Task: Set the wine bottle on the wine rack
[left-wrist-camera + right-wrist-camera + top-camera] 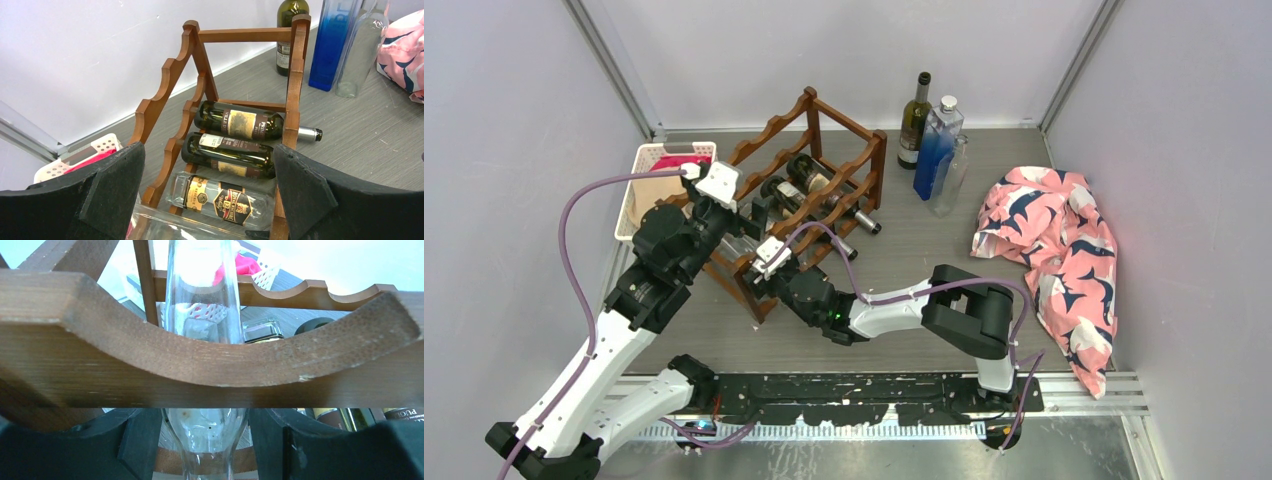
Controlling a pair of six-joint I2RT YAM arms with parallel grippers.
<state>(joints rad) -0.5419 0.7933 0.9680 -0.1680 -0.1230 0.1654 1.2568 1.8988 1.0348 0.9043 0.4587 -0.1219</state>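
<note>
White walls close in a grey worktop [924,300]. Toward its back-left corner stands the wine rack [295,75]. Its lower tier holds two dark bottles [235,122] [225,155] lying side by side, and a labelled clear bottle [220,200] below them. A clear wine bottle [202,300] lies across a scalloped rail at the rack's near end, and the right gripper [205,425] pinches it. The left gripper [207,150] hangs over the rack, spread wide around nothing. At the left edge a white basket [674,147] holds something pink [664,162]. Along the back edge stand a dark green bottle [915,120], a blue bottle [936,150] and a clear bottle [954,175]. A floral cloth [1054,240] lies by the right edge.
</note>
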